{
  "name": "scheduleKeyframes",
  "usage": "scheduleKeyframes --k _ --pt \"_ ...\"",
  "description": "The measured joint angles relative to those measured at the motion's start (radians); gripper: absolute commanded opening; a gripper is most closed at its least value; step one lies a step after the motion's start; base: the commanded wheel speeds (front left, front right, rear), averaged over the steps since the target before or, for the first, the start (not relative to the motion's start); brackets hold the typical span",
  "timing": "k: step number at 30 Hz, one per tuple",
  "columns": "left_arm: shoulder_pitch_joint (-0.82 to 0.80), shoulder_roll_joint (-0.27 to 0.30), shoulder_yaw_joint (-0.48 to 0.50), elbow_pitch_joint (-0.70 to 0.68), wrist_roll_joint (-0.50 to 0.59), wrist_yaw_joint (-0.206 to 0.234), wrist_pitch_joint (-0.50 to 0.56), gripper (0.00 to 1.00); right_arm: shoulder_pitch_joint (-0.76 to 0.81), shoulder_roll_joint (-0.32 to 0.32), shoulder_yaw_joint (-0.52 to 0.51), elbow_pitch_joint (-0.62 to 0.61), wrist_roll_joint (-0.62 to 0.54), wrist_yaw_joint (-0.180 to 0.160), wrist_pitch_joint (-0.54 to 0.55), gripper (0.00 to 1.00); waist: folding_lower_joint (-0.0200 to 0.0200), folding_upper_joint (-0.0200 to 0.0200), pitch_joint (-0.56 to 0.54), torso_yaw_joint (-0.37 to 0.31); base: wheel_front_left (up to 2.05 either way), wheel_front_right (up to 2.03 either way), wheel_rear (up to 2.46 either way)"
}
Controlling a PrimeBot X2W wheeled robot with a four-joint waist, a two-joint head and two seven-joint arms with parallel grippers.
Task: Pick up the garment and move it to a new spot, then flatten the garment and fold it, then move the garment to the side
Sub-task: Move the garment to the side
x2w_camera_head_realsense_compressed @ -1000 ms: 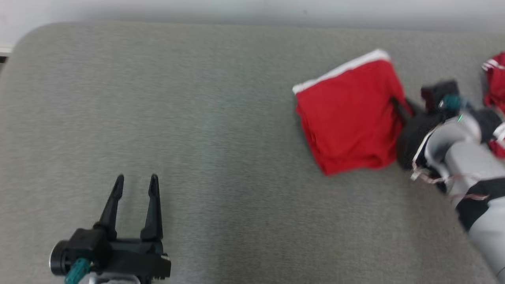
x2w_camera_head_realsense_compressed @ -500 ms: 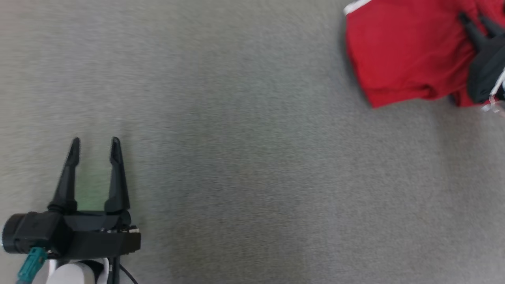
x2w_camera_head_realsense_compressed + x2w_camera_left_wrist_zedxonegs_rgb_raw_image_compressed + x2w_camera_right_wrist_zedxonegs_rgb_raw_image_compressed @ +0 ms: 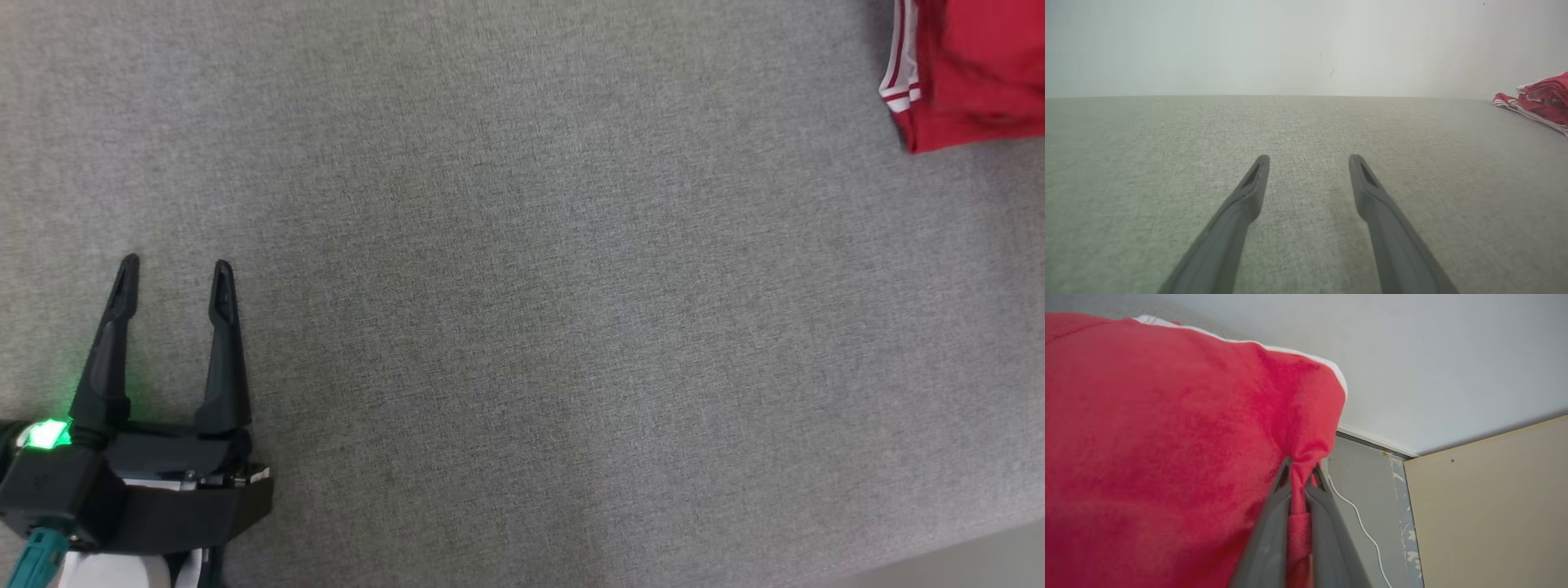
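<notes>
In the right wrist view my right gripper point(image 3: 1301, 467) is shut on a bunched fold of the red garment point(image 3: 1167, 437). The garment has a white trim along its top edge and hangs close before the camera. My left gripper point(image 3: 175, 265) rests low at the lower left of the grey padded surface point(image 3: 522, 327), open with nothing between its fingers point(image 3: 1249, 196). Red cloth with white stripes point(image 3: 963, 73) shows at the head view's top right corner. I cannot tell whether it is the held garment.
A crumpled red and white pile point(image 3: 1543, 98) lies on the surface far to the right in the left wrist view. The surface's front edge point(image 3: 963, 555) shows at the lower right. Beyond the garment are a pale wall, a floor and a white cable point(image 3: 1359, 522).
The head camera has turned, so the whole picture shifted. The folded red garment and the right gripper on it slid out toward the top right. The left gripper stays open.
</notes>
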Motion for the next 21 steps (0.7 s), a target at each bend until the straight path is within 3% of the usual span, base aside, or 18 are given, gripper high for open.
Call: scheduleKeyframes --k 11,12,13,14,15,21 --pt "-0.001 0.01 -0.012 -0.031 0.003 0.0 0.0 1.0 -0.083 -0.041 0.008 0.091 -0.071 0.0 -0.036 0.0 -0.0001 -0.0001 0.034 0.024 0.0 0.0 0.0" --pt "-0.002 0.009 -0.012 -0.031 0.003 0.0 0.0 1.0 -0.087 -0.04 0.012 0.106 -0.083 0.0 -0.033 0.07 -0.0002 -0.0002 0.036 0.028 0.0 0.0 0.0" --pt "-0.002 0.009 -0.01 -0.032 0.003 0.0 0.0 1.0 -0.087 -0.036 0.013 0.124 -0.088 0.0 -0.027 0.46 -0.0002 -0.0002 0.038 0.031 0.0 0.0 0.0" --pt "-0.002 0.008 -0.008 -0.031 0.003 0.0 0.0 1.0 -0.089 -0.032 0.015 0.139 -0.097 0.0 -0.026 0.95 -0.0001 -0.0002 0.039 0.034 0.0 0.0 0.0" --pt "-0.002 0.007 -0.007 -0.031 0.003 0.0 0.0 1.0 -0.091 -0.03 0.019 0.151 -0.113 0.0 -0.027 1.0 -0.0001 -0.0001 0.04 0.037 0.0 0.0 0.0" --pt "-0.003 -0.004 -0.004 -0.016 0.003 0.0 0.0 1.0 -0.123 0.017 -0.052 0.212 -0.159 0.0 -0.131 1.0 -0.0001 -0.0001 0.018 0.042 0.0 0.0 0.0"
